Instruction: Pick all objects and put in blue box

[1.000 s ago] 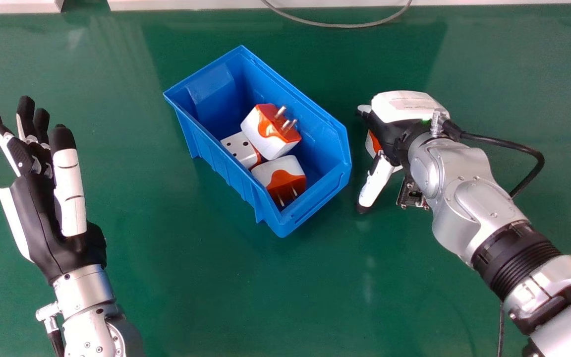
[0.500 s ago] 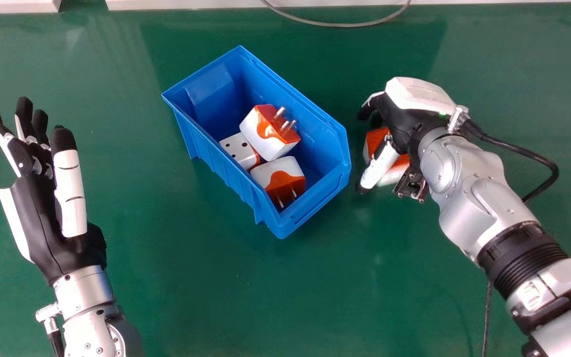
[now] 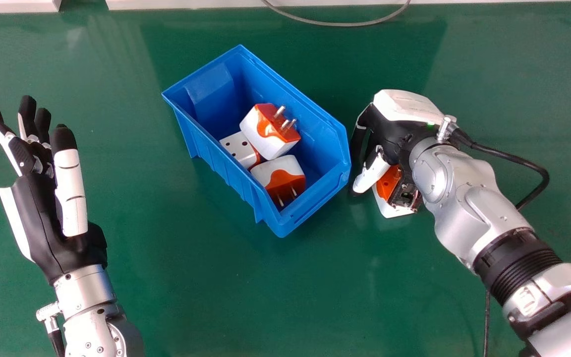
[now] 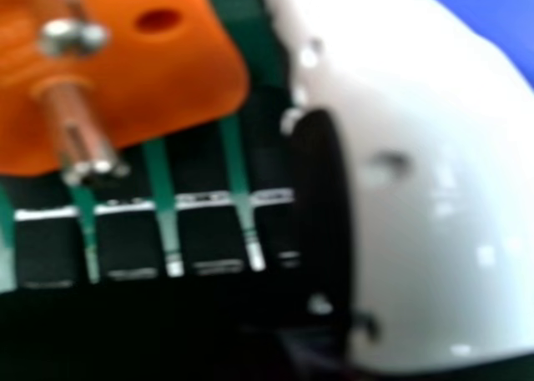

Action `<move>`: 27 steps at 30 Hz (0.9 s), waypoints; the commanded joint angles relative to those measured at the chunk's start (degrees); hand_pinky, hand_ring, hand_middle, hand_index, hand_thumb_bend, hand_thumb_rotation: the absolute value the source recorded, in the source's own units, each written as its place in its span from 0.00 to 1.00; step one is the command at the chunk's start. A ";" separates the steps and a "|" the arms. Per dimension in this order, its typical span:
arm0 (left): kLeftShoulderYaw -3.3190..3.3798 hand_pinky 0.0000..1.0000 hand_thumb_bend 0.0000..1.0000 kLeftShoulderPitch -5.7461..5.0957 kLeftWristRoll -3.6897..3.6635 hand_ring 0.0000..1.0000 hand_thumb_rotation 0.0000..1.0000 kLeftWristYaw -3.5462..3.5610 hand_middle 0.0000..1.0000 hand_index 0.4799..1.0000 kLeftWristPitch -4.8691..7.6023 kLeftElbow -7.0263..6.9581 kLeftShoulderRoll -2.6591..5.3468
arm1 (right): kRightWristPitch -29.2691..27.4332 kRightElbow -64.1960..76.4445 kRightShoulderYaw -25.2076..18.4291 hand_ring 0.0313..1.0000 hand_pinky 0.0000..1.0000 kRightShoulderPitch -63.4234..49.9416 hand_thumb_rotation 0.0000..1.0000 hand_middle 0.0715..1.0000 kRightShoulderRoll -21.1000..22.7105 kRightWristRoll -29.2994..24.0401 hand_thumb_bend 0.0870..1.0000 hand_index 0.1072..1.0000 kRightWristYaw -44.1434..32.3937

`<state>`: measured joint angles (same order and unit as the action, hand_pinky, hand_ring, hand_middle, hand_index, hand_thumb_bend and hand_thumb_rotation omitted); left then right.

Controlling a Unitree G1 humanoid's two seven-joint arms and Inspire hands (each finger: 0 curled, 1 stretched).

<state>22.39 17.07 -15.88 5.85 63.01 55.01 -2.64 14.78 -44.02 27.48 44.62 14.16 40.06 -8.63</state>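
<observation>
Right hand (image 3: 394,131) was positioned palm-down over the table (image 3: 176,297), to the right of the blue box (image 3: 236,182). Its fingers were slightly spread, with narrow gaps between them; contact with the loose adapter (image 3: 387,184) could not be confirmed. This orange-and-white unit lay partly beneath the hand and wrist, outside the box, its metal pins exposed in the right hand view. Three further units (image 3: 260,136) were seated together inside the box. Left hand (image 3: 42,223) was open, fingers apart, left of the box.
</observation>
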 commanded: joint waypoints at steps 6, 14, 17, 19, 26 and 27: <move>-0.09 0.93 0.70 0.32 -0.01 0.97 0.73 0.11 0.98 0.93 0.51 -0.71 0.04 | -1.58 0.66 -0.43 0.36 0.23 1.55 0.00 0.42 0.93 -0.63 0.47 0.46 0.61; -0.19 0.93 0.71 0.09 0.63 0.97 0.73 -0.25 0.97 0.93 0.73 -0.85 -0.04 | -8.23 4.22 -0.86 0.37 0.26 -0.70 0.00 0.44 3.43 -1.04 0.47 0.46 5.13; -0.26 0.93 0.71 0.00 1.06 0.97 0.73 -0.73 0.97 0.93 0.85 -0.83 -0.05 | -9.60 7.22 -1.86 0.37 0.28 -2.02 0.00 0.45 4.17 -1.38 0.47 0.46 6.98; -0.28 0.93 0.71 0.05 1.17 0.97 0.73 -0.92 0.97 0.94 0.97 -0.68 -0.09 | -9.69 9.25 -2.41 0.37 0.30 -2.82 0.00 0.46 4.52 -1.36 0.47 0.45 7.68; -0.39 0.93 0.71 -0.16 0.67 0.97 0.74 -0.63 0.98 0.94 0.54 -0.74 -0.18 | -8.51 17.79 -4.78 0.38 0.35 -4.79 0.00 0.48 6.16 -1.23 0.47 0.44 7.16; -0.43 0.93 0.71 -0.24 0.72 0.97 0.74 -0.67 0.98 0.94 0.44 -0.83 -0.19 | -8.14 19.09 -5.09 0.38 0.34 -5.05 0.00 0.48 6.34 -1.12 0.47 0.44 6.94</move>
<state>22.18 17.05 -15.64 5.02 63.02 55.00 -2.63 6.29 -28.06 23.78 39.19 19.77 38.81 -2.02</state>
